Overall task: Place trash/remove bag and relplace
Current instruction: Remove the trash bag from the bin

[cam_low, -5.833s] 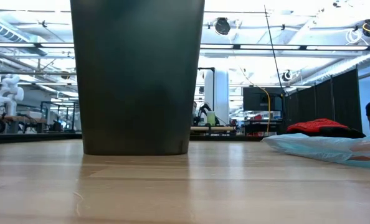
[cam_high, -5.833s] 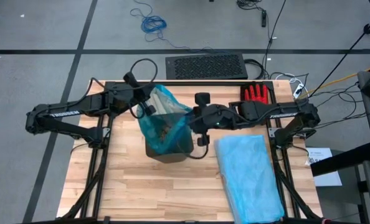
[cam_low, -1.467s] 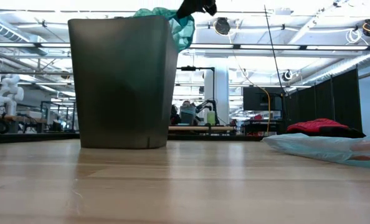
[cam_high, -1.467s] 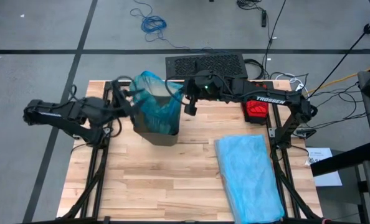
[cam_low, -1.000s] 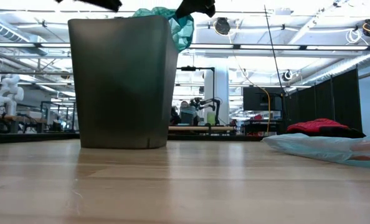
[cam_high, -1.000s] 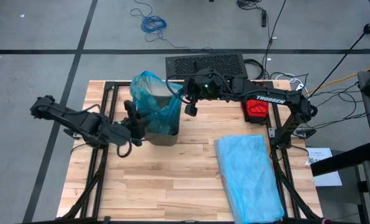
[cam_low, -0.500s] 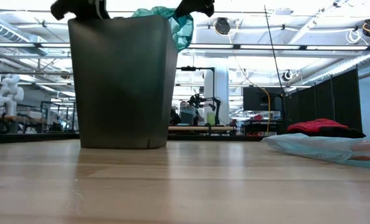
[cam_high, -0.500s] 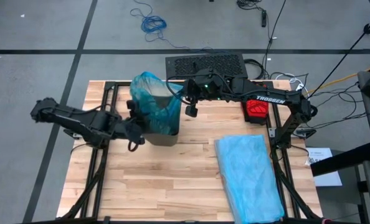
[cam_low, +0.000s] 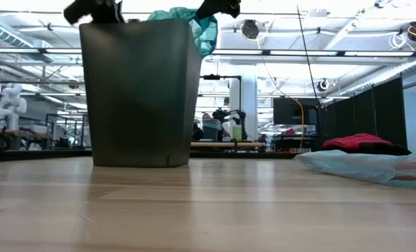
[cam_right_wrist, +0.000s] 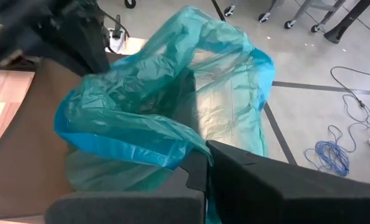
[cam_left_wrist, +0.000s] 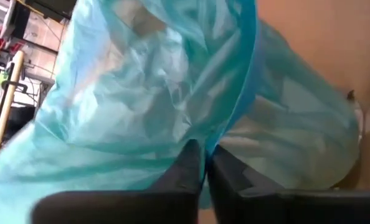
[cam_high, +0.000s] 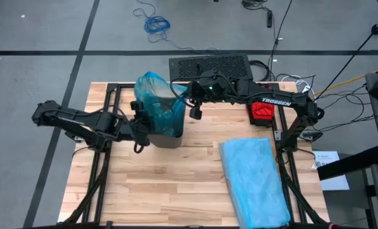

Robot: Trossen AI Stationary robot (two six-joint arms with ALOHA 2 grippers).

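In the low view the bare wooden table (cam_low: 215, 210) fills the bottom of the frame, and on it, left of centre, stands the dark bin (cam_low: 139, 94). At lower right lies the pale blue plastic bag (cam_low: 365, 166), flat on the wood, with the red glove (cam_low: 361, 142) behind it.

From above, the bin sits in the upper middle of the table with the bag (cam_high: 158, 109) — teal, crinkly — bunched up out of its mouth. The left gripper (cam_high: 140, 124) is at the bin's left rim; in its wrist view the two dark fingers (cam_left_wrist: 186, 171) are pressed together with a fold of the teal film pinched between them. The right gripper (cam_high: 188, 97) reaches in from the right to the upper right edge of the liner — its fingers (cam_right_wrist: 197, 171) are likewise clamped together on a gathered edge of the bag (cam_right_wrist: 166, 106), which balloons open beyond them.

Farther up the frame, past the table's edge, a black keyboard (cam_high: 210, 67) lies on the grey floor, and a blue cable (cam_high: 156, 24) coils near the top.
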